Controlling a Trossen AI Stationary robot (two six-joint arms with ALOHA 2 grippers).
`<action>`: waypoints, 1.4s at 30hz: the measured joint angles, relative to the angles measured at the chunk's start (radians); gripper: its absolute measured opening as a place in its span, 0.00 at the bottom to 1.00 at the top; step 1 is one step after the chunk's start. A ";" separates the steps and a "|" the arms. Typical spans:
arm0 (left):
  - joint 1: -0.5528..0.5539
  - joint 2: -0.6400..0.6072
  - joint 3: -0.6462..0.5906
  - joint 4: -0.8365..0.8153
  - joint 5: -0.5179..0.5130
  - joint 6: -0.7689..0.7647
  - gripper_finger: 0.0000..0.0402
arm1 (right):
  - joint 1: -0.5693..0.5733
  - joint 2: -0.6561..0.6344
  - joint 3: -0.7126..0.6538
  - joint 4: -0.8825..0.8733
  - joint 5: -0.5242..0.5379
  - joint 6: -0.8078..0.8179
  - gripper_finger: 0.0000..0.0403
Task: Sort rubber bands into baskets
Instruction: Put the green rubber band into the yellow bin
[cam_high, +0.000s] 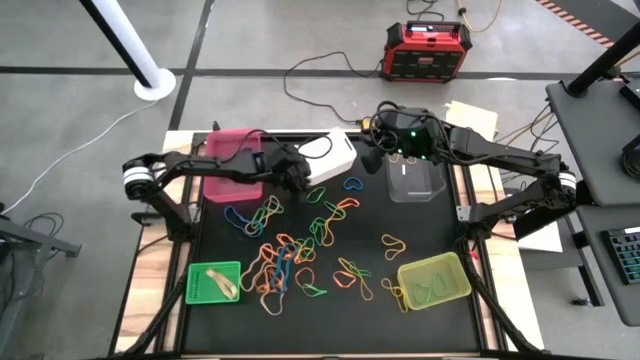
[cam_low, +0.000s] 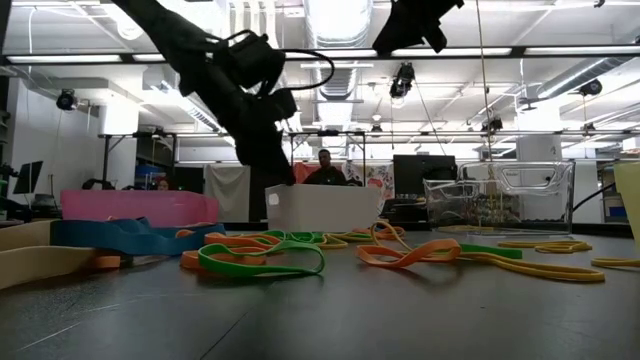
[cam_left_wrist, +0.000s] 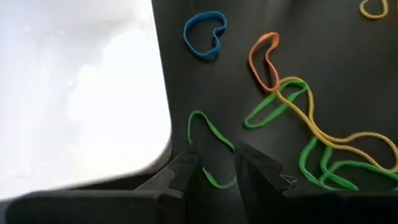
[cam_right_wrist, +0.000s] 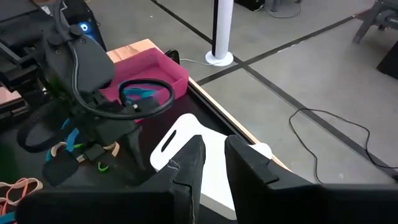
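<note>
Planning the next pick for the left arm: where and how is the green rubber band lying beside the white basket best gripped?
Probably at the looped end of the green rubber band lying between the left gripper fingers, coming straight down from above. The band lies flat on the black mat, so only a top-down pinch across one thin strand can catch it. That end sits clear of the white basket and of the other bands.

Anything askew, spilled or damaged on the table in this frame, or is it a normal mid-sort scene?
The white basket sits askew. The loose rubber bands tangled mid-mat are just the unsorted pile. The five baskets sit upright, including the white basket. The left gripper straddles a green band beside it.
</note>
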 joint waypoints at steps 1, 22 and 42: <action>0.000 0.010 0.008 0.000 -0.006 0.002 0.19 | 0.000 0.000 0.000 0.000 0.000 0.000 0.15; 0.117 0.042 0.057 -0.038 -0.160 0.041 0.19 | 0.000 0.000 -0.005 -0.001 0.001 -0.005 0.15; -0.102 0.028 0.047 -0.114 0.033 0.181 0.20 | 0.022 0.000 -0.012 -0.131 -0.002 -0.030 0.15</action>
